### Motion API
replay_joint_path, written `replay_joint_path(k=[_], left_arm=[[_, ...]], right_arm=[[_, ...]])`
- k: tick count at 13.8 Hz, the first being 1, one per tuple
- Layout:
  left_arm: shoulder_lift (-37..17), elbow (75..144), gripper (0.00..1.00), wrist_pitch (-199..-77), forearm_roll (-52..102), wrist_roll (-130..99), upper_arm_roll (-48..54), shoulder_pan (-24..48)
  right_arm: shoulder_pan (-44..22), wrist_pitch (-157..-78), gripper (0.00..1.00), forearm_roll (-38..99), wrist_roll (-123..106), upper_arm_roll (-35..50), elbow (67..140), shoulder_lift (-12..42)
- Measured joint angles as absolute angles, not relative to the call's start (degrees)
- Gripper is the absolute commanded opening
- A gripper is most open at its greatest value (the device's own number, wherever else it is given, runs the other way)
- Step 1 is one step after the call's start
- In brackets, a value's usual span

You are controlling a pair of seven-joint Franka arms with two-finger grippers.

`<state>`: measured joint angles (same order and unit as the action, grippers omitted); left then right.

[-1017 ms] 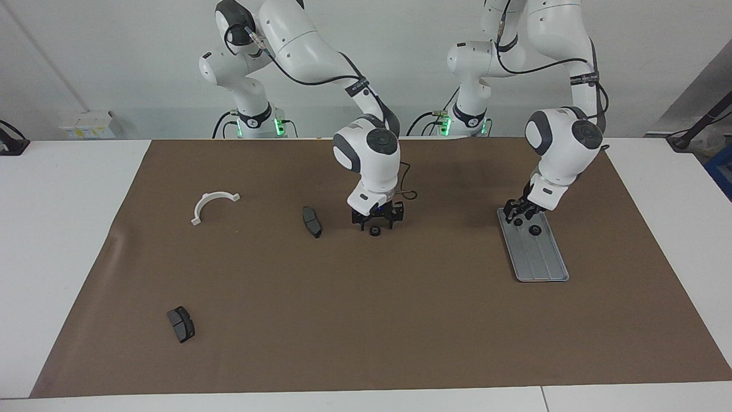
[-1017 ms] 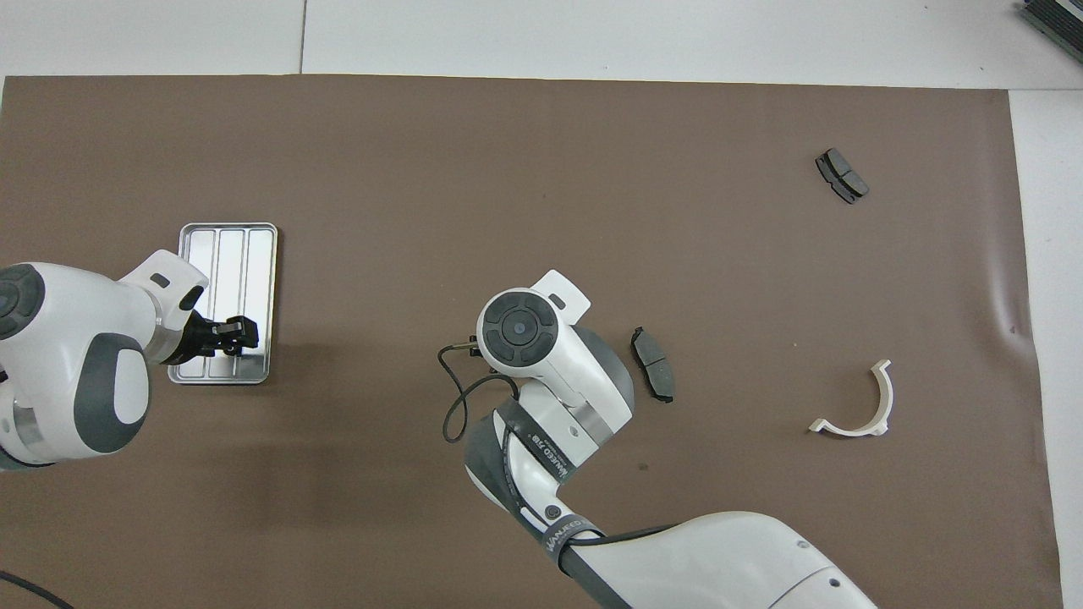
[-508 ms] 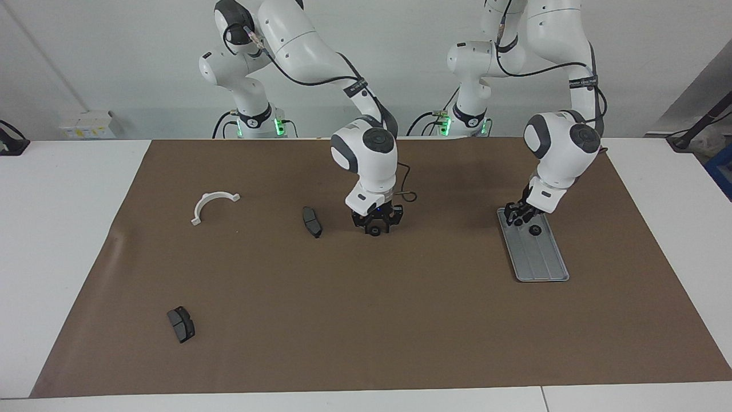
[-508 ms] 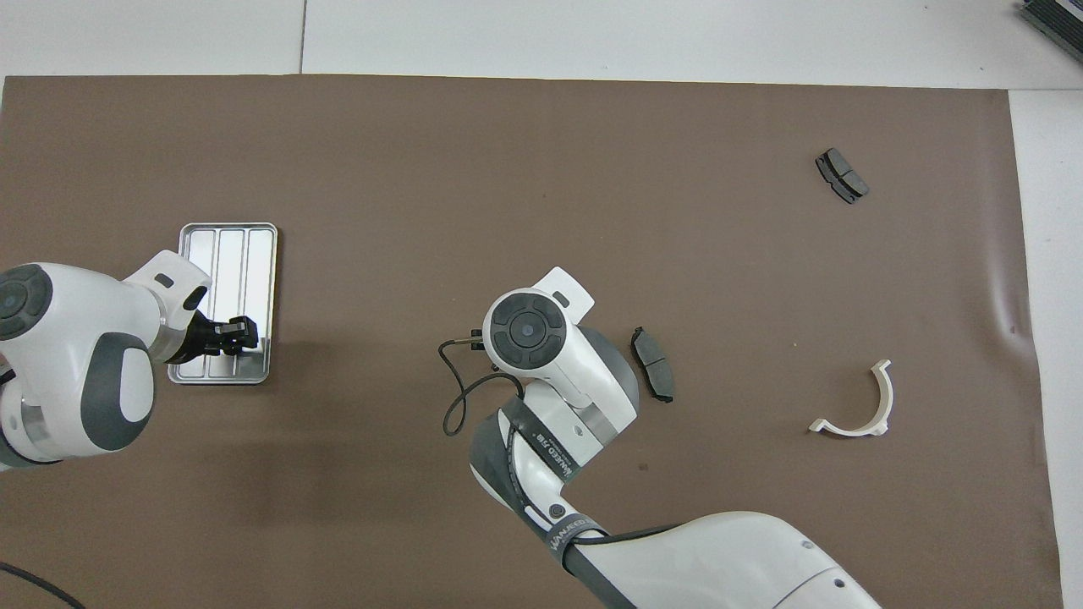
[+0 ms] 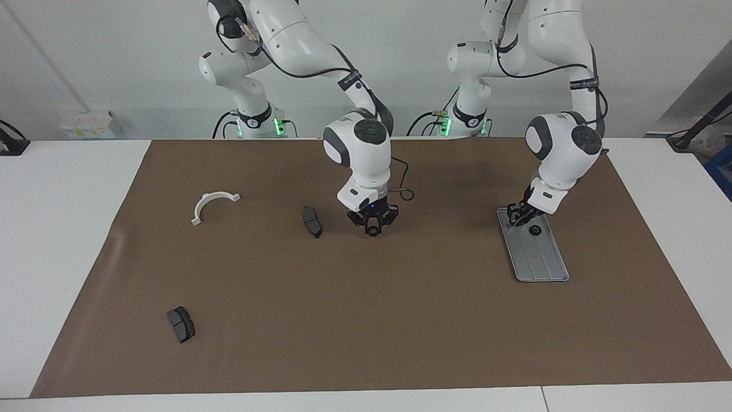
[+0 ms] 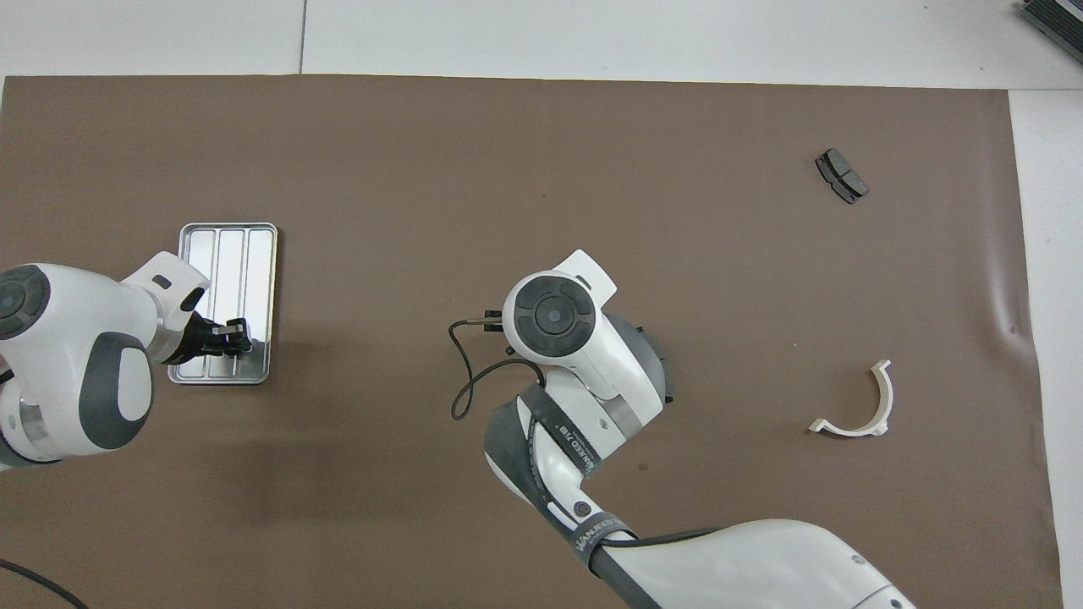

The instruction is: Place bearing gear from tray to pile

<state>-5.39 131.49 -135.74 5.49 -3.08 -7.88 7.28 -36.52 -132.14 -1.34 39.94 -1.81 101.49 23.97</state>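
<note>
The silver tray (image 5: 540, 257) lies toward the left arm's end of the table and also shows in the overhead view (image 6: 241, 254). One black bearing gear (image 5: 535, 230) sits on the tray's end nearer the robots. My left gripper (image 5: 518, 217) is low over that end beside it, closing on a second gear; it also shows in the overhead view (image 6: 230, 337). My right gripper (image 5: 372, 226) is down at the mat's middle, shut on another gear (image 5: 372, 230). The pile's parts are scattered: a brake pad (image 5: 311, 221) beside the right gripper, a second brake pad (image 5: 180, 324) and a white half-ring bracket (image 5: 213, 205).
A brown mat (image 5: 366, 320) covers the white table. In the overhead view the right arm hides the closer brake pad; the other pad (image 6: 842, 176) and the bracket (image 6: 854, 402) show. A cable loop (image 6: 461, 393) hangs at the right wrist.
The right gripper came down around the gear on the mat and closed on it, its wrist turning. The left gripper closed on the gear at the tray's end.
</note>
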Motion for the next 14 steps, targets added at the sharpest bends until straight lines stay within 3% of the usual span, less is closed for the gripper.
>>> replay_joint_path(k=[5,14], left_arm=[[-5.39,131.49,0.25,-135.79,5.48,-2.89,-7.87,7.20],[-5.37,131.49,0.13,-135.81,5.44,-2.69,-7.89,7.02]], right_arm=[[-26.88,-130.28,0.00,-1.35,30.89,-1.95,105.39,17.93],[-13.07,-130.44,0.00,-1.35,9.69,-2.02,111.38,16.48]])
